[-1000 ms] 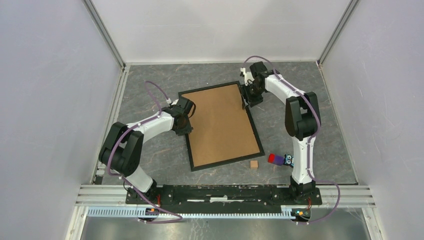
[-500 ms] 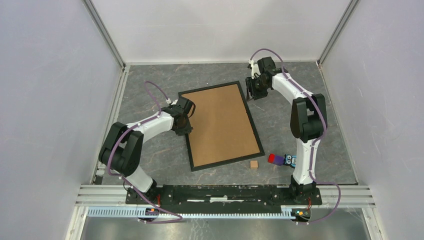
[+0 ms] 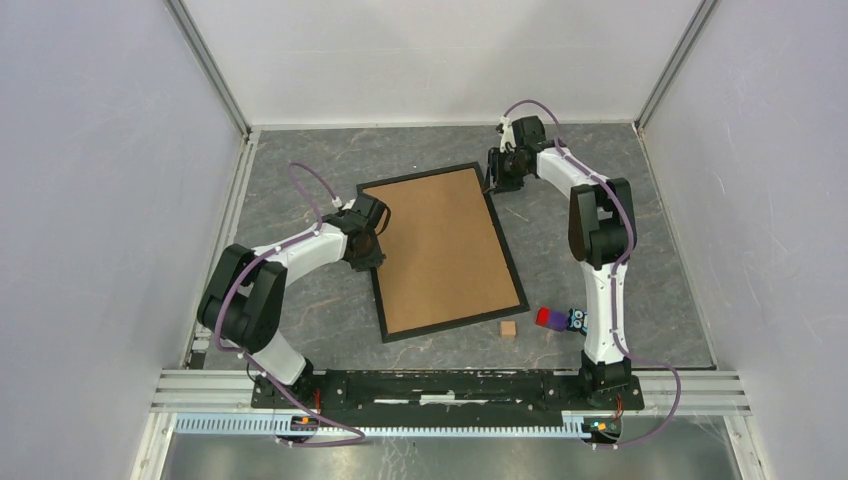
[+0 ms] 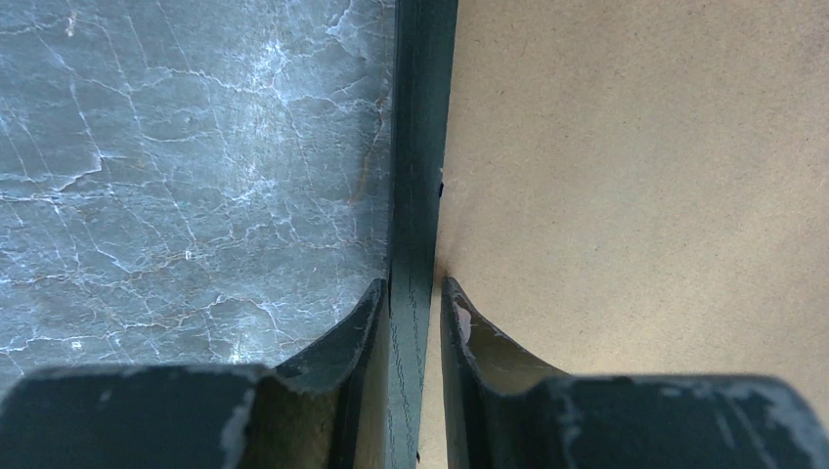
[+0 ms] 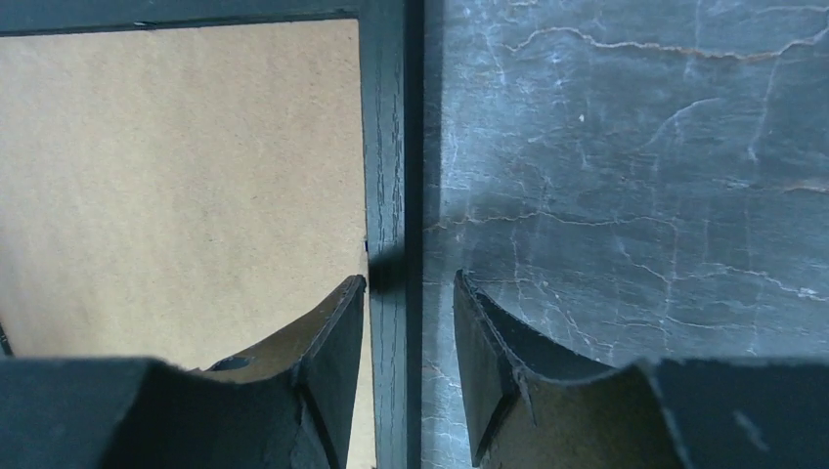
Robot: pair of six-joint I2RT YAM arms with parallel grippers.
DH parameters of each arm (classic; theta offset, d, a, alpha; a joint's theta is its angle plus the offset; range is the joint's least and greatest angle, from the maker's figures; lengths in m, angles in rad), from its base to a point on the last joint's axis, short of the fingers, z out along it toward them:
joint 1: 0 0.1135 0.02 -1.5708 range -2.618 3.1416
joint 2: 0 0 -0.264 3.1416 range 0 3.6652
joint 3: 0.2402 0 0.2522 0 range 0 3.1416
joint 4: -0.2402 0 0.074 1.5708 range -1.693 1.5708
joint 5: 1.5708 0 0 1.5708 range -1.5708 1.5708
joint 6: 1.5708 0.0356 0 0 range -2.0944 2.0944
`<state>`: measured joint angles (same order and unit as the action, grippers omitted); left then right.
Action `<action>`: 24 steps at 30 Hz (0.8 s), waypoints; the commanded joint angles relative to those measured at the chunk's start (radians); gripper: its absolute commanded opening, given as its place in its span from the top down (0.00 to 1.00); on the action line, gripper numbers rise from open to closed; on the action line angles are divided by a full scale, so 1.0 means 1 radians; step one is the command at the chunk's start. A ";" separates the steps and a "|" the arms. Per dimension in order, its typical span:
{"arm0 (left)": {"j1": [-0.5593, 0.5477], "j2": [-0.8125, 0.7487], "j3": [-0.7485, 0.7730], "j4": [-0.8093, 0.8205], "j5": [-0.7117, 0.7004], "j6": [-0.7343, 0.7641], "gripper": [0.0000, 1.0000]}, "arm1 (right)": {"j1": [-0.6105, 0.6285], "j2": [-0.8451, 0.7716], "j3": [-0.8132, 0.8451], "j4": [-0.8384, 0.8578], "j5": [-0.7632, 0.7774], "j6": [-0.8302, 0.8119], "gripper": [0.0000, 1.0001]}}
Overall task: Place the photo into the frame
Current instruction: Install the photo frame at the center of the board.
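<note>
A small wooden cube (image 3: 509,327) lies on the grey marbled tabletop (image 3: 660,260), at about five o'clock from its middle. Near the cube, at its three o'clock, lies a small toy (image 3: 560,319), red at one end and blue at the other. Pale walls (image 3: 90,180) enclose the table.

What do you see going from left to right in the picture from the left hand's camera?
grey table → black frame → brown backing board
</note>
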<state>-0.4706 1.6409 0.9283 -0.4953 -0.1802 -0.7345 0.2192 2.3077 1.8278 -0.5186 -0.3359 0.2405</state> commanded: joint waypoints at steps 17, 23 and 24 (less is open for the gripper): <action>-0.011 0.115 -0.086 -0.002 0.070 0.009 0.98 | -0.023 0.059 0.041 0.059 -0.008 0.025 0.58; -0.011 0.115 -0.088 0.000 0.071 0.009 0.98 | -0.023 0.070 0.040 0.063 -0.006 0.017 0.58; -0.010 0.116 -0.088 -0.001 0.072 0.008 0.98 | -0.023 0.071 0.041 0.062 -0.005 0.017 0.58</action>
<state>-0.4667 1.6409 0.9257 -0.4938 -0.1738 -0.7345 0.2005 2.3390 1.8503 -0.4629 -0.3592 0.2684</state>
